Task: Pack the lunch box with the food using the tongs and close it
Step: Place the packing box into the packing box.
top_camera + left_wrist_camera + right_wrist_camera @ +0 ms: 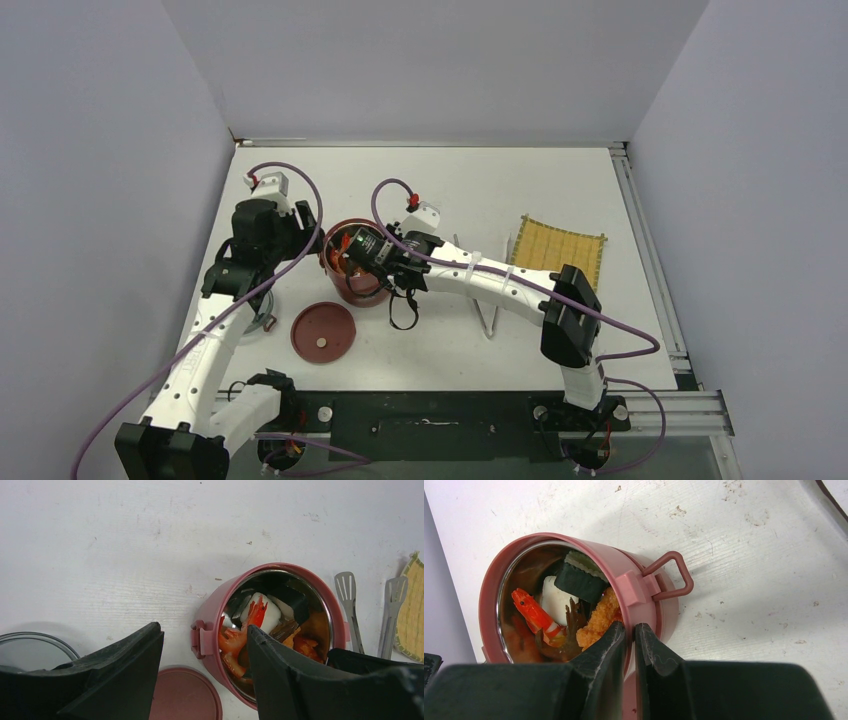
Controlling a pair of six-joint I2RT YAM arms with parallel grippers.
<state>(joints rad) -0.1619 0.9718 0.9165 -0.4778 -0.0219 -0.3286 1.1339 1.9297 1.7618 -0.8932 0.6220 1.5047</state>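
**Lunch box** [349, 291]: a round, dark-pink box with a steel lining. It stands upright and open on the table [480, 190], with a clasp and loop handle on its side wall.

**Lid** [323, 332]: a flat, round lid of the same colour. It lies on the table just beside the box, on the near-left.

**Food** [555, 600]: a red-orange shrimp, a white block, a dark slab with a pale edge and an orange crumbed piece, all packed inside the box.

**Tongs** [348, 592]: silver tongs lying flat to the right of the box. The two slotted tips sit side by side, slightly apart.
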